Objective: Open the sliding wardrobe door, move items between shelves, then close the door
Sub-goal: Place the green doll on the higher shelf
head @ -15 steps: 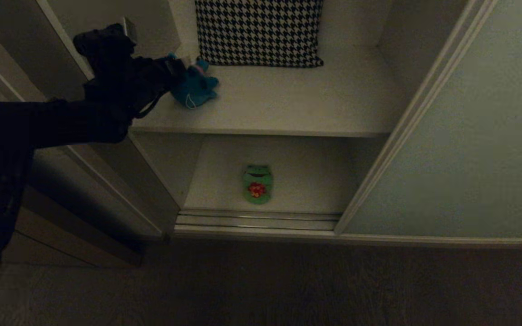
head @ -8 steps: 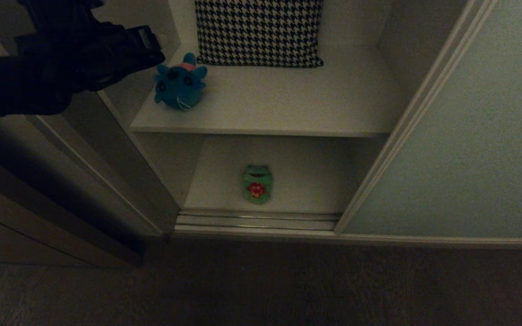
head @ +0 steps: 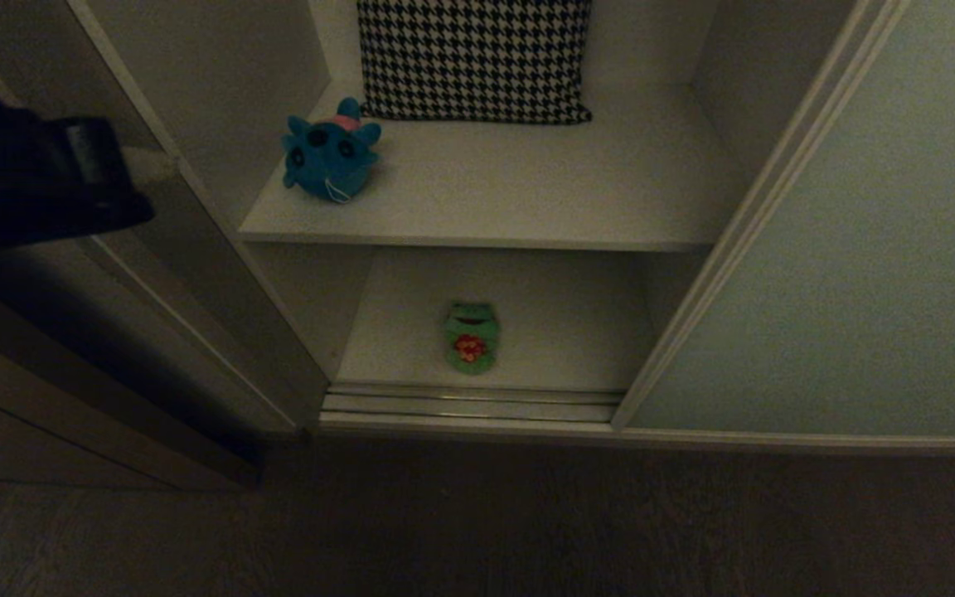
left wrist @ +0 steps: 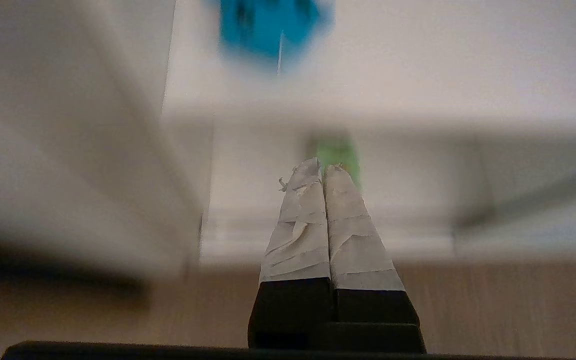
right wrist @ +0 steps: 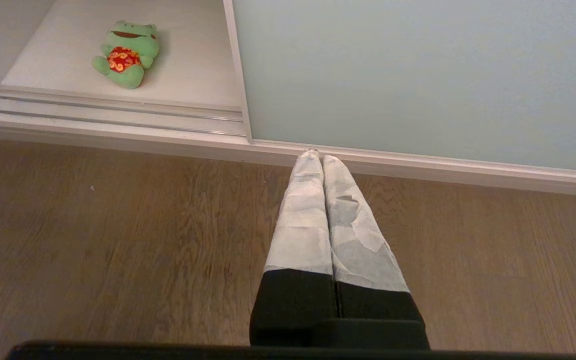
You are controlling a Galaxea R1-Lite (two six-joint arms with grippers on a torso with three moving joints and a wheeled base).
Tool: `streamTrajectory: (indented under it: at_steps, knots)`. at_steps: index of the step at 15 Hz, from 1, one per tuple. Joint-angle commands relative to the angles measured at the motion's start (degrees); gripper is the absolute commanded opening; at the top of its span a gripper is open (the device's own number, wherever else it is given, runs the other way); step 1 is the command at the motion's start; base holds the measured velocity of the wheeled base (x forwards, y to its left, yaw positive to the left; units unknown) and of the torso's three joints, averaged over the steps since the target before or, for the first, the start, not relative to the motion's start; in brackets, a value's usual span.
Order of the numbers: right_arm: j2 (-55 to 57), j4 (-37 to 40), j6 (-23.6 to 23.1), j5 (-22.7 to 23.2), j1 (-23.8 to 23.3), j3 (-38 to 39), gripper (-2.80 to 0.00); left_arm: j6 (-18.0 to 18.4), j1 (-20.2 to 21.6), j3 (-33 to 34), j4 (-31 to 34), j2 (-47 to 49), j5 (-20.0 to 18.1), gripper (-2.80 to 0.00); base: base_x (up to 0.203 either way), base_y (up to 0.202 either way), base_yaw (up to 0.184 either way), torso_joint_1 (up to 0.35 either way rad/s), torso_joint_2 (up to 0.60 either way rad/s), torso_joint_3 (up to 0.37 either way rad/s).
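Head view: blue toy (head: 330, 151) rests on upper shelf (head: 527, 199); your left gripper (left wrist: 323, 167), fingers pressed together, holds nothing. Next, withdraw the left arm.

At your ten o'clock, the black left arm (head: 30, 178) runs off the head view's edge. The houndstooth cushion (head: 474, 58) is cropped at twelve. The teal-blue plush creature (left wrist: 273, 25) blurs in the left wrist view.

Head view: dim and murky; floor (head: 477, 522) nearly black, shelves palest.
Left wrist view: bright but heavily smeared; teal-blue creature (left wrist: 268, 25) a blur, fingers (left wrist: 348, 220) crisp.
Right wrist view: bright, even, sharp; frog (right wrist: 125, 52) casts soft shadow.
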Motion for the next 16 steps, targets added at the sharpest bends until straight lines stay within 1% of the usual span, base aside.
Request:
streamTrajectory:
  at_steps: [1,4,6,8,10,12,14,16]
  knots:
    - [-0.2,0.0,0.0,0.0,0.0,0.0,-2.8,0.2,0.8,9.2,5.8,-19.0,-0.3,-2.8,0.0,0.0,0.0,0.0,0.0,0.0]
    - [-0.2,0.0,0.0,0.0,0.0,0.0,-2.8,1.1,2.3,24.4,11.8,-39.0,-0.8,-2.8,0.0,0.0,0.0,0.0,0.0,0.0]
    - [-0.2,0.0,0.0,0.0,0.0,0.0,-2.8,1.9,4.1,35.3,14.9,-51.7,-1.0,-2.8,0.0,0.0,0.0,0.0,0.0,0.0]
    - [-0.2,0.0,0.0,0.0,0.0,0.0,-2.8,3.5,6.1,46.4,16.5,-61.1,-1.2,-2.8,0.0,0.0,0.0,0.0,0.0,0.0]
    - [-0.2,0.0,0.0,0.0,0.0,0.0,-2.8,5.8,7.3,53.6,17.4,-68.7,-1.3,-2.8,0.0,0.0,0.0,0.0,0.0,0.0]
    - [-0.2,0.0,0.0,0.0,0.0,0.0,-2.8,7.2,7.8,60.1,16.6,-71.4,-0.8,-2.8,0.0,0.0,0.0,0.0,0.0,0.0]
    - [-0.2,0.0,0.0,0.0,0.0,0.0,-2.8,8.1,8.0,62.3,12.7,-71.4,0.0,-2.8,0.0,0.0,0.0,0.0,0.0,0.0]
    - [-0.2,0.0,0.0,0.0,0.0,0.0,-2.8,8.6,8.0,65.0,5.3,-71.4,-0.1,-2.8,0.0,0.0,0.0,0.0,0.0,0.0]
